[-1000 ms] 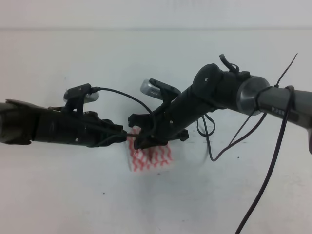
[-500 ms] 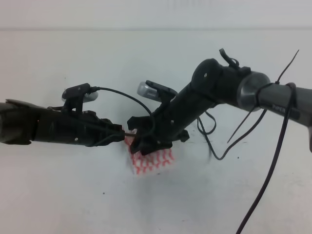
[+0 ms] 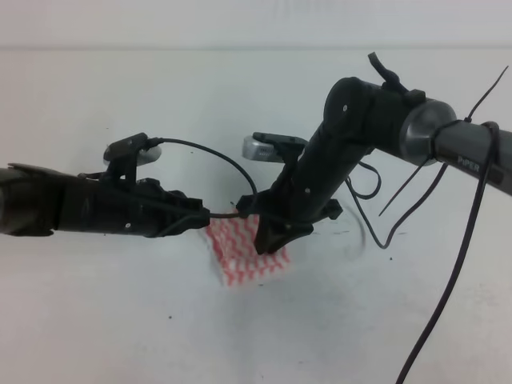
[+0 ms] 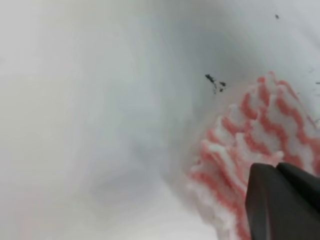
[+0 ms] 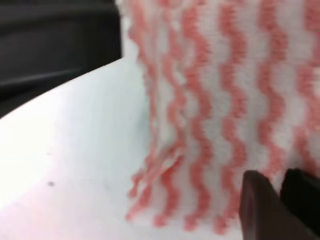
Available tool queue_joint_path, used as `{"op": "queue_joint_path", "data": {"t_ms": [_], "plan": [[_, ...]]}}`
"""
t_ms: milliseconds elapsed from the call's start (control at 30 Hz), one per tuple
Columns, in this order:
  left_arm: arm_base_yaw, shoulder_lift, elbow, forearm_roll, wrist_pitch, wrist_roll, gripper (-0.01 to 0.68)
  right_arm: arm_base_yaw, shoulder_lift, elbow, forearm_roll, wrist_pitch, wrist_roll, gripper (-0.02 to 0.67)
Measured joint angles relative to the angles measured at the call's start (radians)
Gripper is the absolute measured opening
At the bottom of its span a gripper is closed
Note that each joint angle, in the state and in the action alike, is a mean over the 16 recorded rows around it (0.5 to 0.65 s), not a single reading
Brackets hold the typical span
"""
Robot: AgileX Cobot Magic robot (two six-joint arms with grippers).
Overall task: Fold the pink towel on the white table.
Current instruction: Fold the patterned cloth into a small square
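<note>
pink towel (image 3: pixel 250 254) under right hand (image 3: pixel 270 237)

White table (image 3: pixel 120 320) — pink towel (image 3: pixel 244 258) lying on it.

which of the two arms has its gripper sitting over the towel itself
The right gripper: its tip overlaps the pink towel from above. The left gripper stops at the towel's upper left edge, over the white table.

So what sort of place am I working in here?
Likely a lab test bench, not a home: a bare white table, two black arms with loose camera cables, and only a pink towel to handle. The left pincer is at its left edge and the right pincer over its right part.
</note>
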Motion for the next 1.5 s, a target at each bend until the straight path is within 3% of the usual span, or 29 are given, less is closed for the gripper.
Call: {"op": "queue_joint_path", "data": {"t_ms": [367, 800, 1500], "plan": [[-0.009, 0.000, -0.004, -0.068, 0.045, 0.034, -0.005, -0.001, 0.001, 0.000, -0.078, -0.003, 0.044, 0.028], [-0.104, 0.022, -0.039, -0.137, -0.039, 0.079, -0.006, -0.002, -0.002, 0.000, -0.056, -0.007, 0.045, -0.015], [-0.124, 0.056, -0.047, 0.101, -0.050, -0.081, -0.006, -0.004, 0.004, 0.000, -0.083, -0.008, 0.045, -0.018]]}}
